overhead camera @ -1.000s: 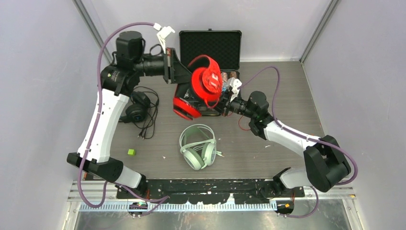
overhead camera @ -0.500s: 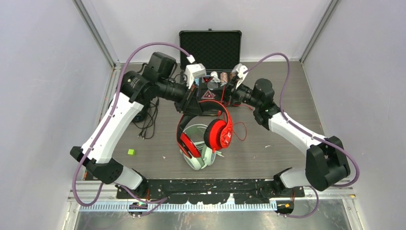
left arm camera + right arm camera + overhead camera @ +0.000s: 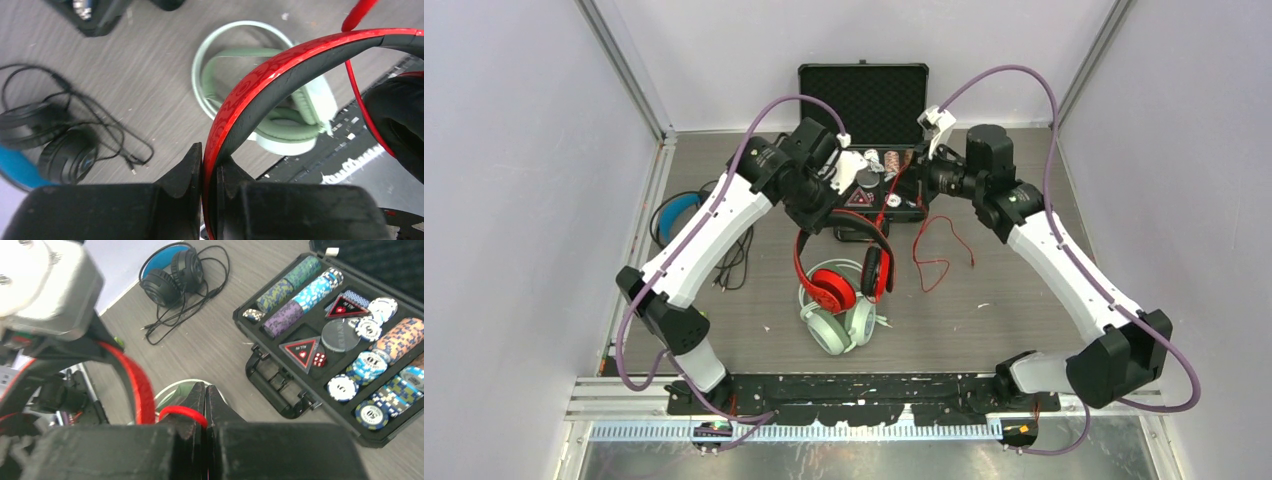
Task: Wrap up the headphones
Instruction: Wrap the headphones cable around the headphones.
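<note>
A: Left gripper (image 3: 210, 157)?
B: Pinched shut on the headband of the red headphones (image 3: 832, 290). The pair hangs at table centre. Its cups overlap the mint headphones (image 3: 829, 328) in the top view; I cannot tell whether they touch.
A: A second back?
B: The red pair was up at 12 o'clock, over the chip case (image 3: 864, 100). Half a second back it was already lowered, cups more toward 3 o'clock. They now sit further toward 9.
A: Right gripper (image 3: 205, 390)?
B: Closed on the red cable (image 3: 180, 411). That arm has drawn back toward 1 o'clock. The cable now trails loose on the table (image 3: 984, 330), at 3 o'clock of the red pair.
A: Black headphones (image 3: 671, 212)?
B: At the 9 o'clock edge, cable sprawled. The left arm has swung clear, so the blue headband shows. The mint pair is unmoved.
</note>
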